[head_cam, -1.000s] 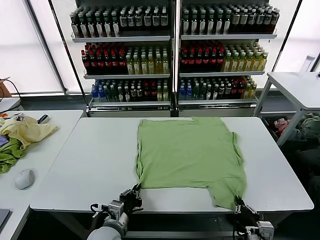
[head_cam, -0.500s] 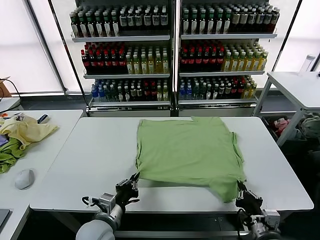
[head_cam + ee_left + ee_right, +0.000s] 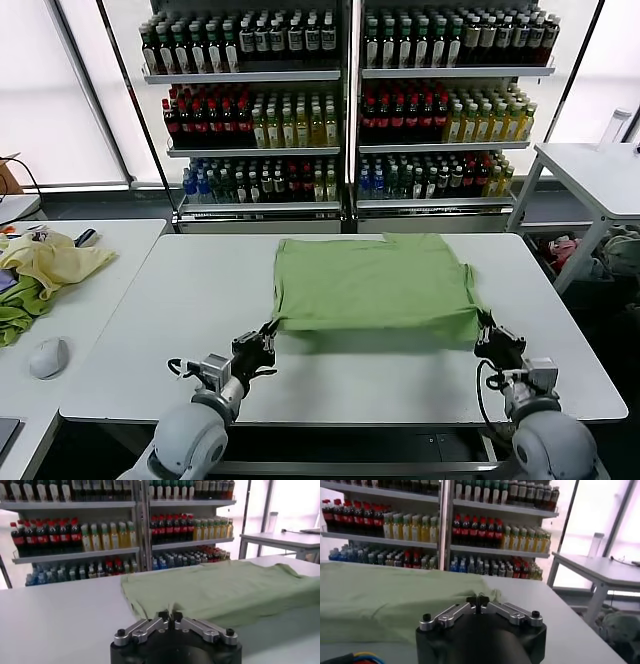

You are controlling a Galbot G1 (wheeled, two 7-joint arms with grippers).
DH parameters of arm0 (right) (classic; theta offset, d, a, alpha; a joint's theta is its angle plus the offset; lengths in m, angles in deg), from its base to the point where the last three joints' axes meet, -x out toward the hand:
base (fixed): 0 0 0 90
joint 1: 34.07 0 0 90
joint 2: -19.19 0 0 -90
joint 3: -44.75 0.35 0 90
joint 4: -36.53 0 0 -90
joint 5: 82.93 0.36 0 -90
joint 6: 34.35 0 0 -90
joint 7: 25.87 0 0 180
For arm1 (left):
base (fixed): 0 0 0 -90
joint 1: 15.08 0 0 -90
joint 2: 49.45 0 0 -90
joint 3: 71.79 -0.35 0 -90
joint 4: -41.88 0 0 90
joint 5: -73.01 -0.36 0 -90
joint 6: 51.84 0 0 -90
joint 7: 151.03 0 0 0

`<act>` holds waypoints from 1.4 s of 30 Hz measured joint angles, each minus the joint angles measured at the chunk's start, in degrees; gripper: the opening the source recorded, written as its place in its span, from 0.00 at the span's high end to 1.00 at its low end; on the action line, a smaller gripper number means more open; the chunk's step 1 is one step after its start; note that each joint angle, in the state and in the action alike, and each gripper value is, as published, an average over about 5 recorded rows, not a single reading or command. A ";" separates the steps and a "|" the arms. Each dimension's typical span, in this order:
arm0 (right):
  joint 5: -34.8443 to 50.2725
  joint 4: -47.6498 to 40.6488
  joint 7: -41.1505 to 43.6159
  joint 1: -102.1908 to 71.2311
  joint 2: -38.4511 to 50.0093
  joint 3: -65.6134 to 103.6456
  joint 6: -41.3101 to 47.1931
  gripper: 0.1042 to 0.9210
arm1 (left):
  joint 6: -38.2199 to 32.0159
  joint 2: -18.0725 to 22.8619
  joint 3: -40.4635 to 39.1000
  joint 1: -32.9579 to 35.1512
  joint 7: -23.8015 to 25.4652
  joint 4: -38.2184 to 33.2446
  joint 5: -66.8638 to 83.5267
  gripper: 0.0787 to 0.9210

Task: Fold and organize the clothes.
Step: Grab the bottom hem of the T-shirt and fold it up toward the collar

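Note:
A light green shirt [image 3: 372, 282] lies plain side up on the white table [image 3: 140, 340], its near hem lifted off the surface. My left gripper [image 3: 271, 331] is shut on the shirt's near left corner; in the left wrist view the gripper [image 3: 170, 616] pinches the cloth [image 3: 220, 592]. My right gripper [image 3: 484, 328] is shut on the near right corner; in the right wrist view the gripper [image 3: 478, 600] holds the shirt [image 3: 390, 597]. No buttons or print show.
Shelves of bottles [image 3: 345, 100] stand behind the table. A second table on the left carries yellow and green cloths [image 3: 40, 270] and a mouse [image 3: 48, 357]. Another white table [image 3: 595, 175] stands at the right with laundry below.
Both grippers have carried the shirt's near hem up and toward the far side. The hanging bottom right part has come up off the table's front edge.

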State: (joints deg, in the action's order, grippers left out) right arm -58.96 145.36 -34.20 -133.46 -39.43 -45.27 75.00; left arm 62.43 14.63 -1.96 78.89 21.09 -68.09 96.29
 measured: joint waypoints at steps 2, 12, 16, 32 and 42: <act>-0.17 -1.72 0.13 2.14 0.29 -0.97 -0.11 0.98 | -0.03 -0.04 -0.72 -1.68 -0.12 1.36 -0.03 0.97; -2.46 -8.58 0.95 10.38 0.35 -5.83 -0.75 0.98 | -0.33 0.65 -4.73 -8.97 -0.52 8.56 -2.89 0.97; -3.84 -10.55 1.27 12.26 -0.09 -7.65 -0.82 0.98 | -0.29 1.16 -6.11 -11.09 -0.81 11.36 -4.85 0.97; -5.66 -10.69 2.20 10.84 -0.10 -8.03 -0.02 0.56 | 0.08 2.03 -6.84 -12.04 -1.95 14.60 -8.98 0.57; -3.20 -11.45 0.65 8.07 0.98 -4.38 1.86 0.24 | 0.75 2.28 -5.99 -10.25 -2.75 14.52 -8.81 0.24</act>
State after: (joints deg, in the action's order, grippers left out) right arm -62.16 133.92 -33.55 -125.39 -38.45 -49.66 76.86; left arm 63.18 16.91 -7.95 68.64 18.34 -53.56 87.48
